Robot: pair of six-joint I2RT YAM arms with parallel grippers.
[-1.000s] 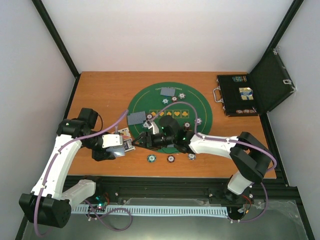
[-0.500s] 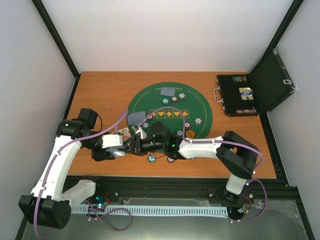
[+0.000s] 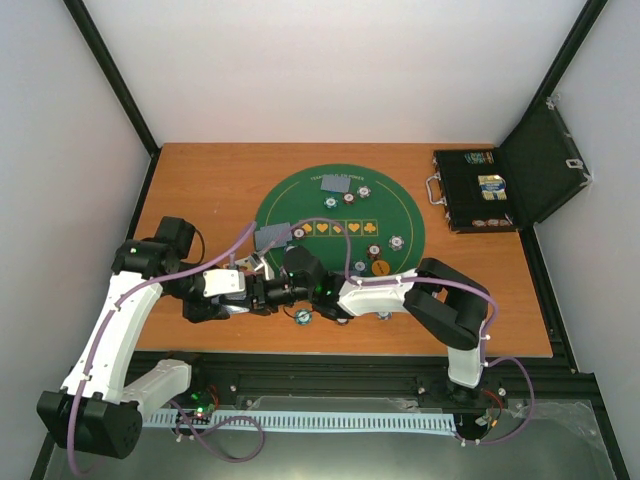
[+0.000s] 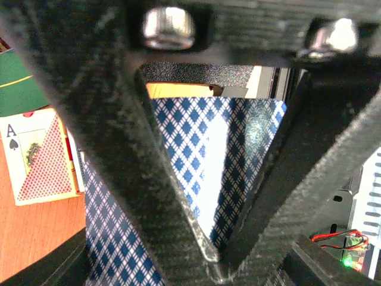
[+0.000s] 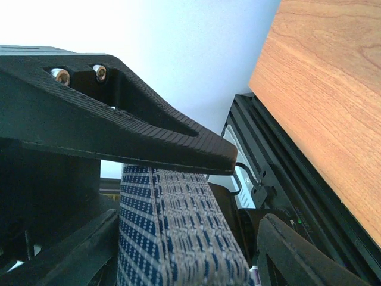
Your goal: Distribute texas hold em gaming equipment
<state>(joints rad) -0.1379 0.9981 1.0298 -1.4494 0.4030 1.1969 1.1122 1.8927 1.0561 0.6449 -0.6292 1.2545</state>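
Blue-backed cards (image 4: 220, 155) sit clamped between the fingers of my left gripper (image 3: 252, 291). My right gripper (image 3: 274, 293) straddles their edge, and I cannot tell if it has pinched. I judge this a card hand-off; next it should pinch the top card alone and slide it clear.
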